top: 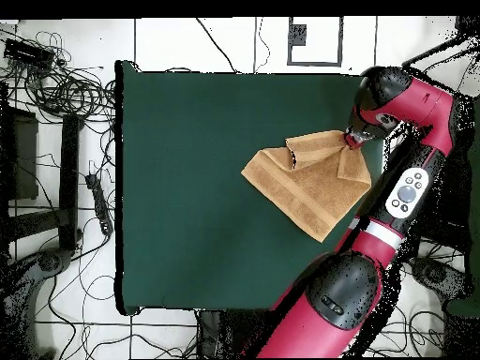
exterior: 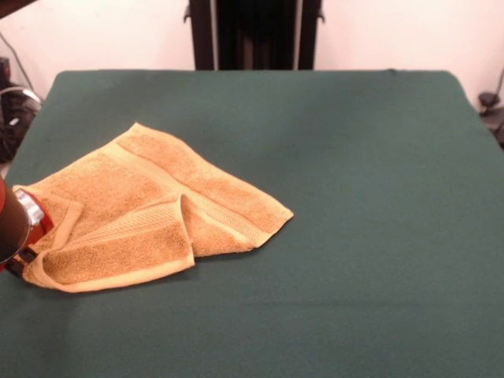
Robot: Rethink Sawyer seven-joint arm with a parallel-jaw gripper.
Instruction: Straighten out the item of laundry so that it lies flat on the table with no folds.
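The item of laundry (exterior: 157,205), an orange-tan terry towel, lies crumpled on the green table (exterior: 354,197) at the left of the front view. One corner is folded over on top, and a woven band runs across the fold. My gripper (exterior: 17,232) is low at the picture's left edge, against the towel's outer corner, and its tips are in view. From overhead, the towel (top: 309,178) sits near the right edge of the table (top: 187,187), and the gripper (top: 354,141) is over its upper right corner.
In the overhead view, my red arm (top: 403,187) runs along the table's right edge, partly over the towel's corner. Loose cables (top: 56,84) lie on the floor to the left of the table.
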